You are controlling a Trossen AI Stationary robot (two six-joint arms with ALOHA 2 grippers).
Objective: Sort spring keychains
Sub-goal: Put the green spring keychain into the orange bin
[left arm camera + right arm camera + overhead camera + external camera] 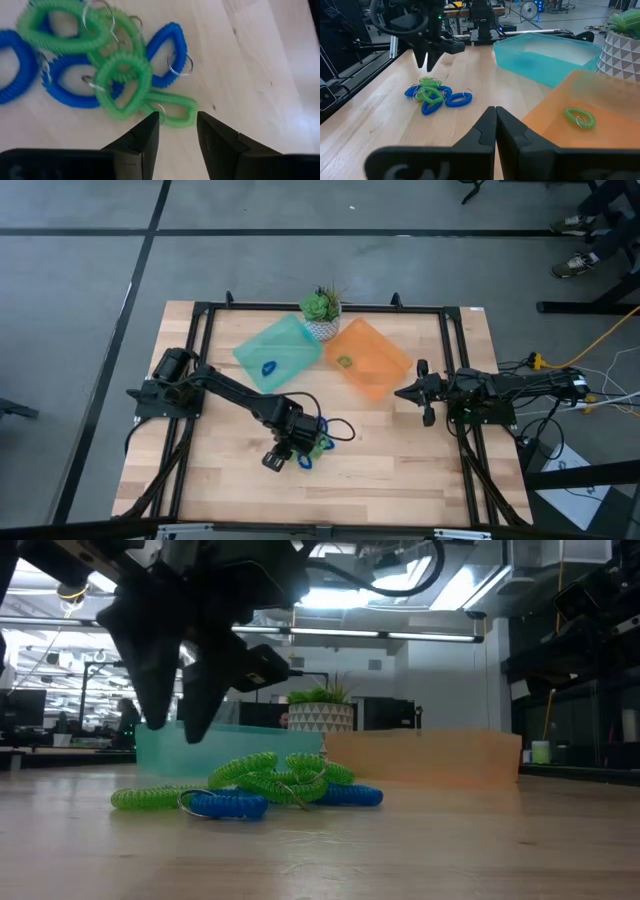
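Note:
A heap of blue and green spring keychains lies tangled on the wooden table near its middle. My left gripper hangs open over the heap's edge, fingers pointing steeply down. Nothing is between its fingers, and a small green keychain lies just past their tips. In the low view the fingers stand clear above the heap. One blue keychain lies in the teal tray, and one green keychain in the orange tray. My right gripper waits shut at the table's right side.
A potted plant stands at the far edge between the two trays. A black frame runs around the table. Bare wood lies along the near edge. Cables trail off the right side.

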